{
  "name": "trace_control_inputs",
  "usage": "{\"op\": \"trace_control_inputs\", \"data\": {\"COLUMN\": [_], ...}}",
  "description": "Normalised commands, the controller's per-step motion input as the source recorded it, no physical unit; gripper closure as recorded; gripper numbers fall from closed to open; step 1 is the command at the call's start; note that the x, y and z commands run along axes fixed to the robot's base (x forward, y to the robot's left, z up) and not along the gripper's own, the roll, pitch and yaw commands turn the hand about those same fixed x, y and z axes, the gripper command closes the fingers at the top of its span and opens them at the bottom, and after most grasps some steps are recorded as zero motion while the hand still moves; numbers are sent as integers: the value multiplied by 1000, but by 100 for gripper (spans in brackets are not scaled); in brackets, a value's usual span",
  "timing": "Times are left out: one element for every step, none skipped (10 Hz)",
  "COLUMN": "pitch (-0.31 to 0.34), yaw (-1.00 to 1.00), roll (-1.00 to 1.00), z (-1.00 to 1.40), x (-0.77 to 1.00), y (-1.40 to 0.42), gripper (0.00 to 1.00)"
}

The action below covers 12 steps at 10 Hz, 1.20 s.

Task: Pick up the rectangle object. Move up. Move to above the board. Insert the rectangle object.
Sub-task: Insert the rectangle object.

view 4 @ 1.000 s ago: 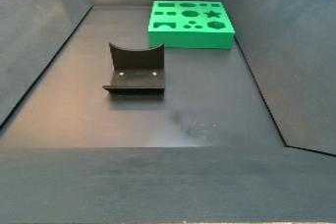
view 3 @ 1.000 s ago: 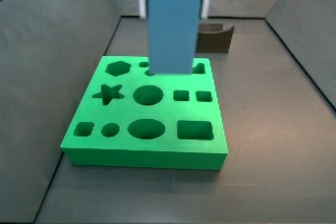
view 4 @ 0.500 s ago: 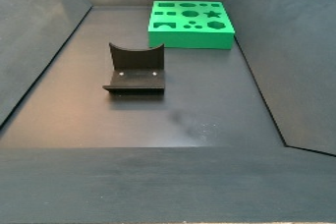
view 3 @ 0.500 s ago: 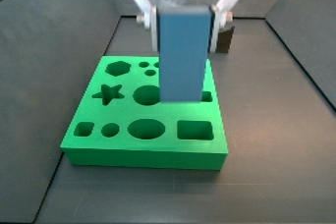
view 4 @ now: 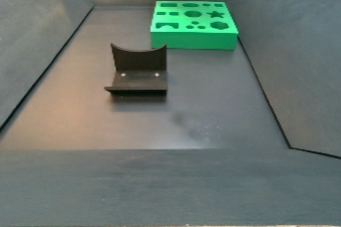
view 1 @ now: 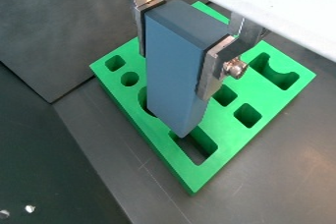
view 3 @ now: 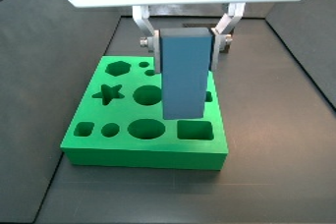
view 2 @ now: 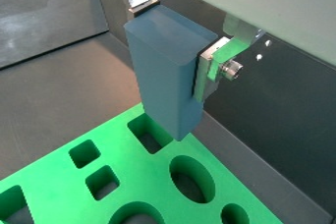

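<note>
Gripper point(view 3: 184, 39), at the upper centre of a side view, has its silver fingers point(view 1: 219, 59) clamped on the rectangle object point(view 3: 184, 74), a tall, plain, matte blue-grey block. It hangs upright, its lower end over the bright green, many-holed board point(view 3: 105, 143).

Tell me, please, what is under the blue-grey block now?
The claw holds the rectangle object above the board. A rectangular hole shows near its lower end. The block covers whatever lies directly below.
</note>
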Motion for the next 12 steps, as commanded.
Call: {"op": "trace_control_inputs", "data": {"pitch": [0, 0, 0, 0, 0, 0, 0, 0, 0, -3, 0, 0], "yaw": [0, 0, 0, 0, 0, 0, 0, 0, 11, 40, 40, 0], "roll": [136, 161, 171, 171, 174, 166, 164, 146, 137, 124, 131, 121], "z": [-237, -191, -189, -137, -111, -106, -177, -274, -326, -369, -309, -189], "x": [114, 114, 103, 169, 226, 214, 206, 309, 323, 363, 197, 71], "y": [0, 0, 0, -20, -86, -74, -140, -169, -63, -17, 0, 0], "gripper": [100, 100, 100, 100, 100, 100, 100, 100, 100, 100, 100, 100]}}
